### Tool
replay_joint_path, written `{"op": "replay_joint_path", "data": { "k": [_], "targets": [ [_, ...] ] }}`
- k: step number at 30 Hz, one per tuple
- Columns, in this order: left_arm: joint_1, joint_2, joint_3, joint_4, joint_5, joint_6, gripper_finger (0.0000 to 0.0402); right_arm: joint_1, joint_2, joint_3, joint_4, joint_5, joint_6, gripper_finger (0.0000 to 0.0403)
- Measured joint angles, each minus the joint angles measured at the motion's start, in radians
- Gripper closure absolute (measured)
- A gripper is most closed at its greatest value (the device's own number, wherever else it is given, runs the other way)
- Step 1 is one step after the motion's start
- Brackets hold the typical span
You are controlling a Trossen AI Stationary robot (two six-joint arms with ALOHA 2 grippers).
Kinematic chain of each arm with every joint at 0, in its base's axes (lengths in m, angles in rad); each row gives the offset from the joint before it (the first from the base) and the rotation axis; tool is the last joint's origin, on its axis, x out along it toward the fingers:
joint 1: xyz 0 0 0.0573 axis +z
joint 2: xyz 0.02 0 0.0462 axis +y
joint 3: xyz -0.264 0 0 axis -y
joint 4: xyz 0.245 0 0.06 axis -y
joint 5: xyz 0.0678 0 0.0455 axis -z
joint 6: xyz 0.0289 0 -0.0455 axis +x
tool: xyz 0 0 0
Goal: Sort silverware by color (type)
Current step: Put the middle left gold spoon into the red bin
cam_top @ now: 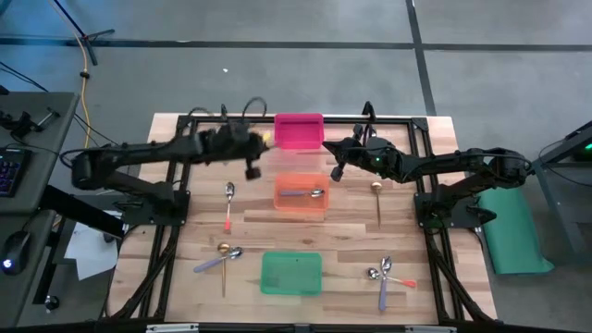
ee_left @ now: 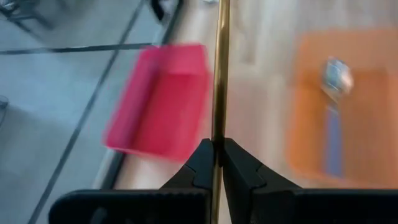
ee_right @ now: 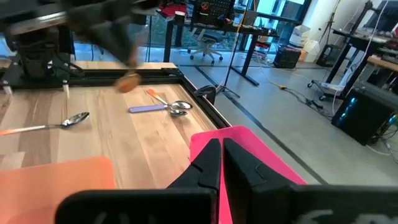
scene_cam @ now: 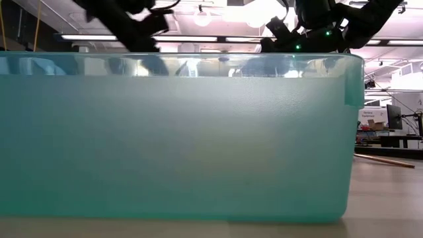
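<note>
My left gripper (cam_top: 261, 141) is in the air between the pink bin (cam_top: 299, 131) and the orange bin (cam_top: 301, 192), shut on a gold spoon (ee_left: 219, 74). In the right wrist view the spoon's gold bowl (ee_right: 129, 81) shows blurred under the left arm. My right gripper (cam_top: 338, 159) hangs shut and empty beside the pink bin's right end (ee_right: 249, 155). A purple-handled spoon (cam_top: 303, 193) lies in the orange bin. The green bin (cam_top: 291, 273) stands near the front edge. More spoons lie flat on the table. My left gripper pinches the gold spoon's thin handle (ee_left: 217, 140) between its two fingers. The handle runs along the fingers and sticks out ahead of them, toward the table's right. The spoon is lifted clear of the table, over the gap between the pink and orange bins.
An orange-red-handled spoon (cam_top: 228, 205) lies left of the orange bin. A gold and a purple-handled spoon (cam_top: 222, 257) cross at the front left. A gold spoon (cam_top: 377, 199) lies to the right. A purple and an orange-red one (cam_top: 387, 275) lie front right. The green bin's wall (scene_cam: 172, 132) fills the low view.
</note>
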Motion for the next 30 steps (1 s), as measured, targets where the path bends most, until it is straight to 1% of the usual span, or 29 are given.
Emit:
{"op": "replay_joint_path", "data": {
  "k": [5,7,10,17,20,24,30],
  "targets": [
    [0.103,0.18,0.201,-0.007,0.101,0.043,0.0398,0.0,0.0,0.0,0.0,0.0,0.001,0.0403],
    [0.133,0.263,0.28,-0.016,0.122,0.061,0.0398,0.0,0.0,0.0,0.0,0.0,0.001,0.0403],
    [0.171,0.39,0.392,-0.053,0.147,0.09,0.0398,0.0,0.0,0.0,0.0,0.0,0.001,0.0403],
    [0.236,0.645,0.652,-0.205,0.149,0.115,0.0398,0.0,0.0,0.0,0.0,0.0,-0.004,0.0403],
    [0.249,0.722,0.719,-0.234,0.159,0.112,0.0398,0.0,0.0,0.0,0.0,0.0,-0.005,0.0403],
    [0.261,0.803,0.789,-0.276,0.227,0.106,0.0398,0.0,0.0,0.0,0.001,0.0,-0.007,0.0403],
    [0.271,0.868,0.819,-0.292,0.23,0.099,0.0398,0.0,0.0,0.0,0.001,0.0,-0.007,0.0403]
  ]
}}
